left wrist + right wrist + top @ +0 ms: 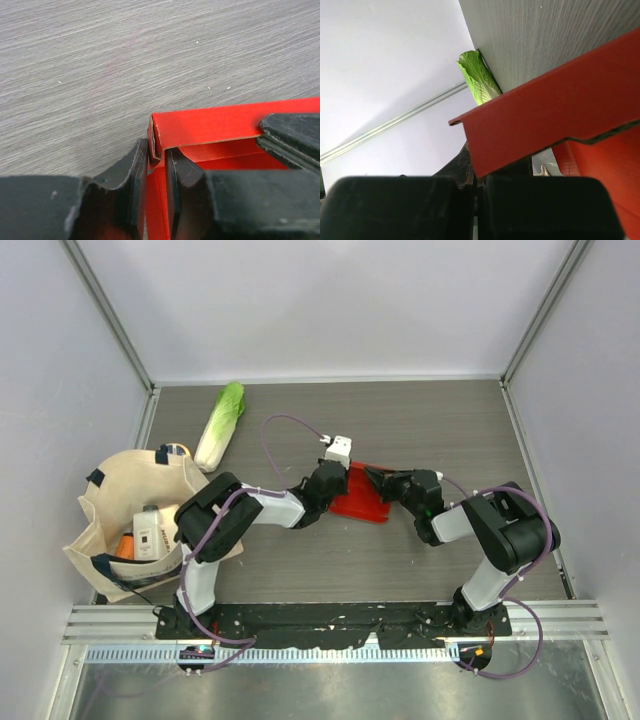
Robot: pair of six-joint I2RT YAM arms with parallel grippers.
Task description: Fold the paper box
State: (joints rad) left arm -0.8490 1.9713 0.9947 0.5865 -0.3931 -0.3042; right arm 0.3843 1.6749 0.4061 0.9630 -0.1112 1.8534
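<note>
The paper box (362, 502) is a bright red card tray with raised walls, lying mid-table between both arms. My left gripper (338, 486) is at its left end. In the left wrist view its jaws (157, 151) pinch a folded corner flap of the box (210, 122), one finger outside the wall and one inside. My right gripper (380, 478) is at the box's far right edge. In the right wrist view it (479, 172) is shut on nothing, its tips against a red wall flap (555, 110). A right finger (292, 137) shows in the left wrist view.
A green napa cabbage (220, 425) lies at the back left, also seen as a leaf (479, 80) by the wall. A beige tote bag (125, 525) holding several items sits at the left. White enclosure walls surround the table.
</note>
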